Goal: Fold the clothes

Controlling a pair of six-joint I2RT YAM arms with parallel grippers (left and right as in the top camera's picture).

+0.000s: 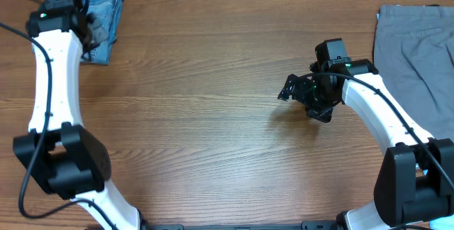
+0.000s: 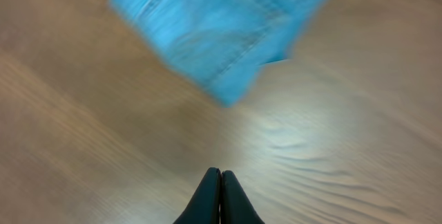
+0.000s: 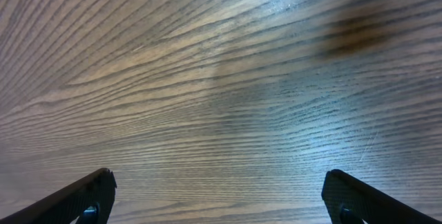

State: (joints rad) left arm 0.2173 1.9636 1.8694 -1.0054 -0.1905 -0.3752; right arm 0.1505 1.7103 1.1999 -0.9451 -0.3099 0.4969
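The jeans (image 1: pixel 108 18) lie as a small folded bundle of light blue denim at the far left corner of the counter (image 1: pixel 198 116). In the overhead view the wrist of the left arm (image 1: pixel 53 52) covers their left side, so their full outline cannot be made out. In the left wrist view the whole picture is smeared. The denim (image 2: pixel 221 30) shows only as a blue patch with 1 stitched edge, running out of the frame at the top.

The left fingers (image 2: pixel 221 196) are pressed fully together, tip to tip, with nothing between them. They hang over bare wood, apart from the denim. From overhead they are hidden under the wrist housing.

The right fingers (image 3: pixel 86 198) are spread as wide as they go and hold nothing. Only the 2 tips show, at the bottom corners of the right wrist view, with wood grain between them. From overhead the right arm (image 1: pixel 369 102) sits over the middle right of the counter.

A grey garment (image 1: pixel 418 52) lies at the far right, cut off by the frame's edge.
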